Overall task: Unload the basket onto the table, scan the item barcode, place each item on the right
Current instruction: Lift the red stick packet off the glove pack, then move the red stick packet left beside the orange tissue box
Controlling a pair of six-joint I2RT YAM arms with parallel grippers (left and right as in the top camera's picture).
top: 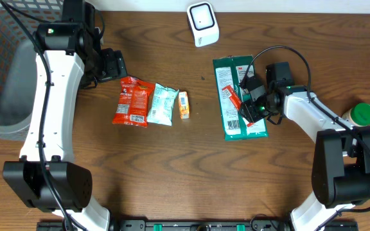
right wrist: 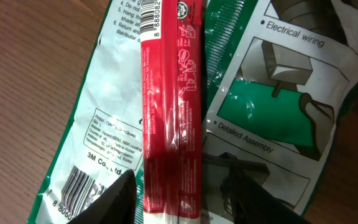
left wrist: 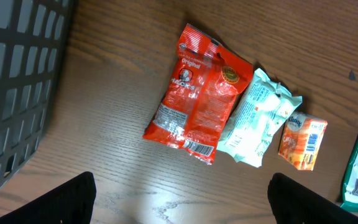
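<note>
Two right jaws straddle the red stick pack (right wrist: 169, 93) atop the green packet (right wrist: 272, 112), likely to lift it for scanning. Whether they are clenched on it, I cannot tell. Left jaws hang released.

Left arm (top: 47, 109) extended forward, wrist turned inward. Left gripper (top: 113, 65) raised, jaws wide apart, nothing between them. Right arm (top: 313, 115) bent, forearm angled inward. Right gripper (top: 249, 108) low, jaws partly apart.
</note>
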